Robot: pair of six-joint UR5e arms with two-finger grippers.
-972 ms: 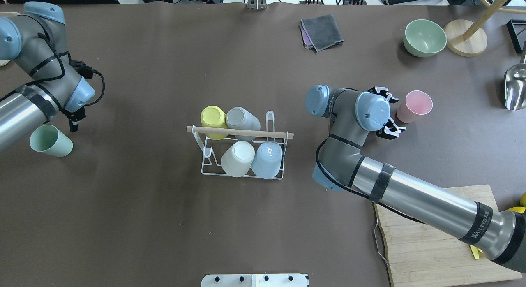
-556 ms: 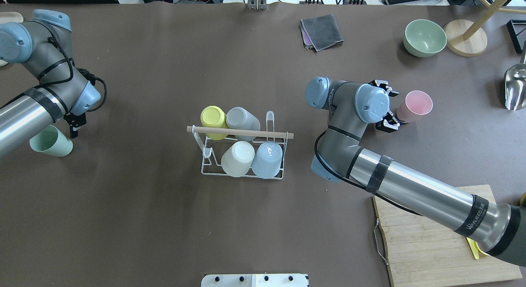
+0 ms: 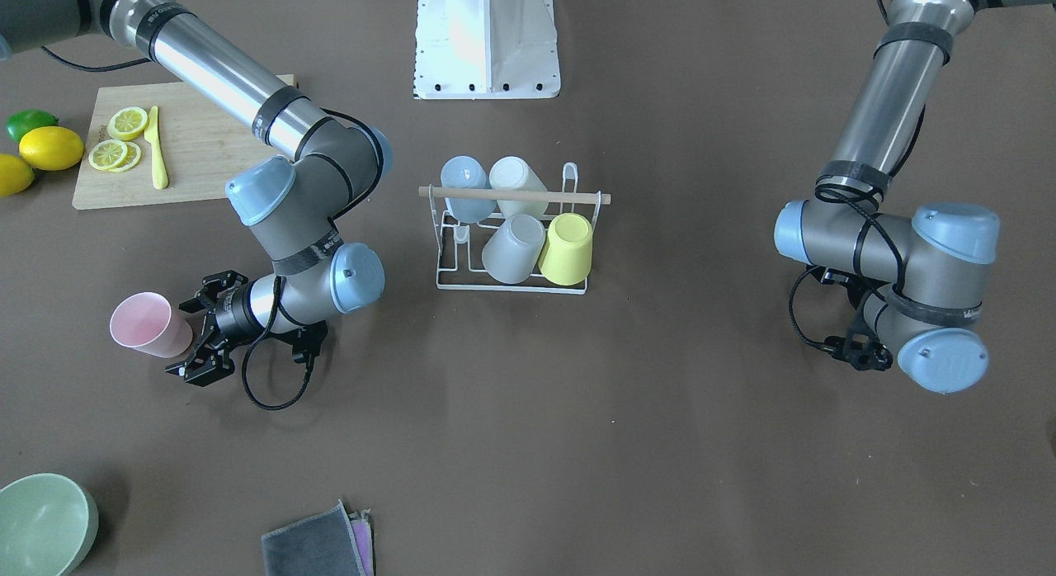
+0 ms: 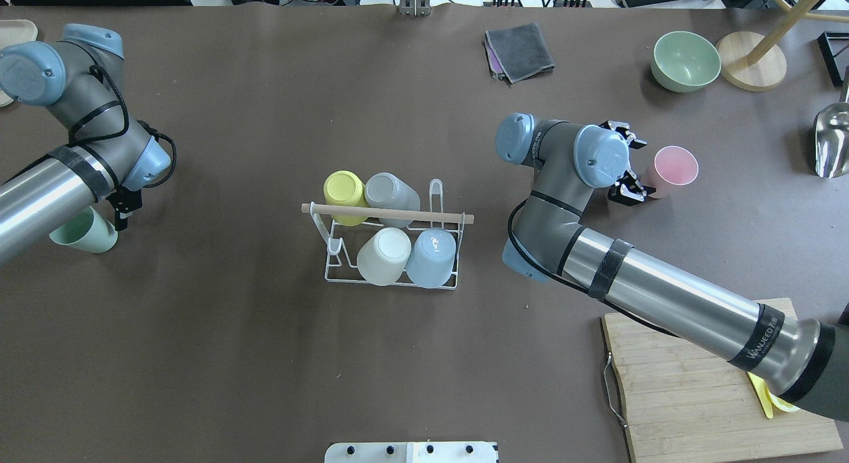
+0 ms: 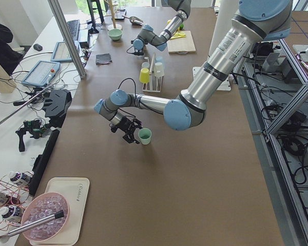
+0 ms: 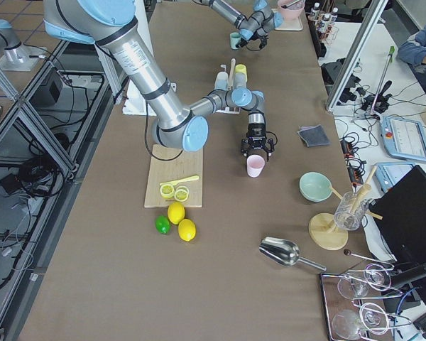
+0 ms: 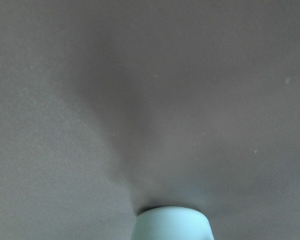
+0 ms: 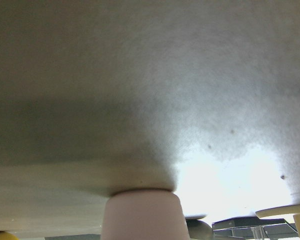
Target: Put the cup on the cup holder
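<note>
The white wire cup holder point(image 4: 388, 213) with a wooden rod stands mid-table and holds yellow, grey, white and blue cups upside down; it also shows in the front view point(image 3: 516, 195). A pink cup point(image 4: 673, 169) stands upright to its right. My right gripper point(image 4: 627, 166) is open, its fingers on either side of the pink cup's lower part point(image 3: 153, 326); the right wrist view shows the cup point(image 8: 142, 215) close ahead. A green cup point(image 4: 83, 232) stands at the left, partly under my left arm. My left gripper point(image 5: 129, 133) is open right beside it point(image 7: 172, 223).
A green bowl point(image 4: 685, 60), a round wooden stand point(image 4: 751, 68) and a metal scoop point(image 4: 832, 141) are at the far right. A grey cloth point(image 4: 519, 52) lies at the back. A cutting board point(image 4: 696, 396) with lemon slices lies under my right arm.
My right gripper has moved up to the pink cup, so its fingers now flank the cup's base. My left arm has moved only slightly and now covers a little more of the green cup.
</note>
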